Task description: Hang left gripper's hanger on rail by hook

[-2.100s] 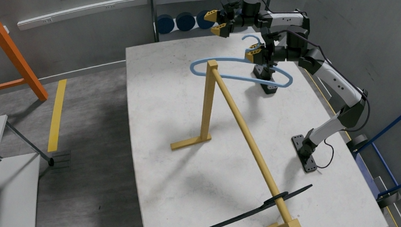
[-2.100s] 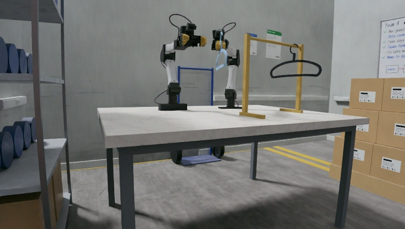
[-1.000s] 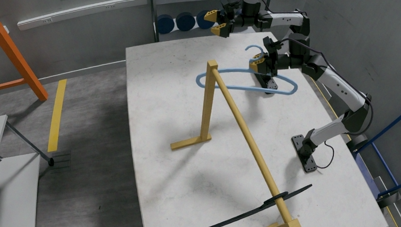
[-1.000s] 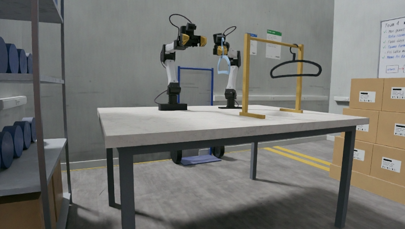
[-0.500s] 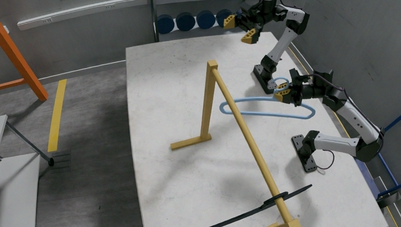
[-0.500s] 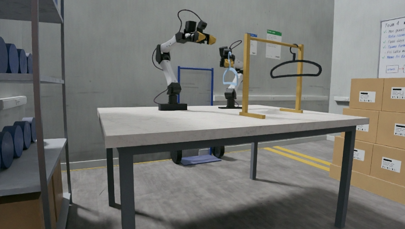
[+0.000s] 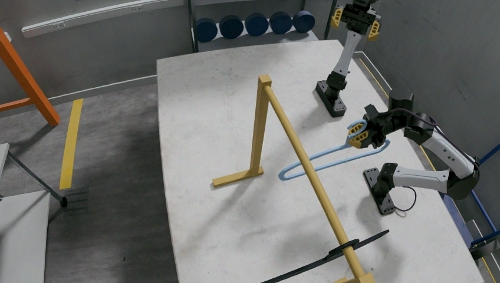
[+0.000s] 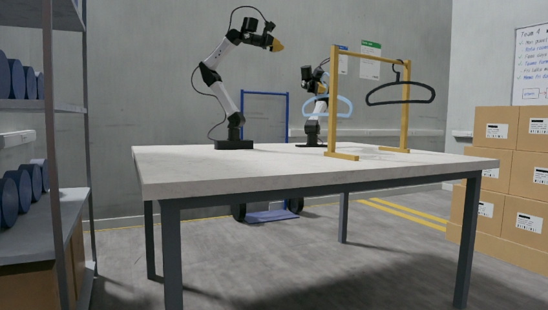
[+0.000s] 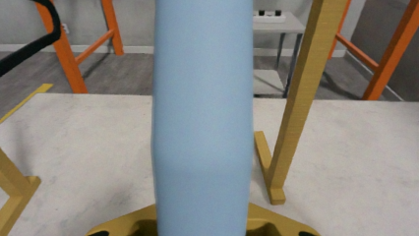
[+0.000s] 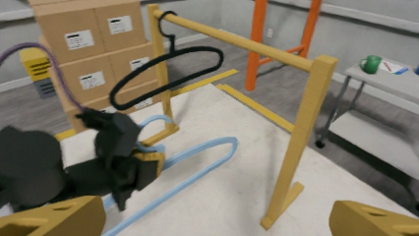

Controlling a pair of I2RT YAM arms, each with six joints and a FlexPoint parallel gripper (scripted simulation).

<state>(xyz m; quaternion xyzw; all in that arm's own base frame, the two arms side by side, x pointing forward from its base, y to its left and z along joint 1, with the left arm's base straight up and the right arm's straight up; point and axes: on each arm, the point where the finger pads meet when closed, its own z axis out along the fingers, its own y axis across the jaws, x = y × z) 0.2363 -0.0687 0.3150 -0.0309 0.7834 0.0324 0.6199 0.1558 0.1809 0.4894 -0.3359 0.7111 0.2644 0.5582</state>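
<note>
Pinching the light blue hanger [image 7: 344,161] [image 8: 315,113] [image 9: 203,118] [image 10: 182,186] near the base of its hook, the left claw [image 7: 357,135] [image 8: 322,88] [image 9: 205,204] [image 10: 164,152] holds it in the air above the surface [image 7: 210,105] [image 8: 269,168] [image 9: 98,162] [image 10: 236,118], on the arms' side of the rack [image 7: 259,133] [image 8: 333,103] [image 9: 300,98] [image 10: 300,133]. The hook is apart from the rail [image 7: 305,157] [image 8: 369,57] [image 10: 236,40], though seen from the top the rail crosses over one end of the hanger's body. The black hanger [image 7: 301,268] [image 8: 399,102] [image 9: 29,50] [image 10: 167,88] hangs by its hook near the rail's other end, and the rack stands upright on both feet. The right claw [image 7: 355,24] [image 8: 277,45] [image 10: 216,208] is spread wide with nothing between its fingers, raised well apart from the rack.

I now have the light-blue hanger [image 7: 326,151] [image 8: 327,115] [image 9: 203,118] [image 10: 172,194] farther along the round wooden rail [image 7: 298,147] [image 8: 369,55] [image 10: 236,41], toward the thin black hanger [image 7: 305,268] [image 8: 399,103] [image 9: 29,54] [image 10: 167,56].
</note>
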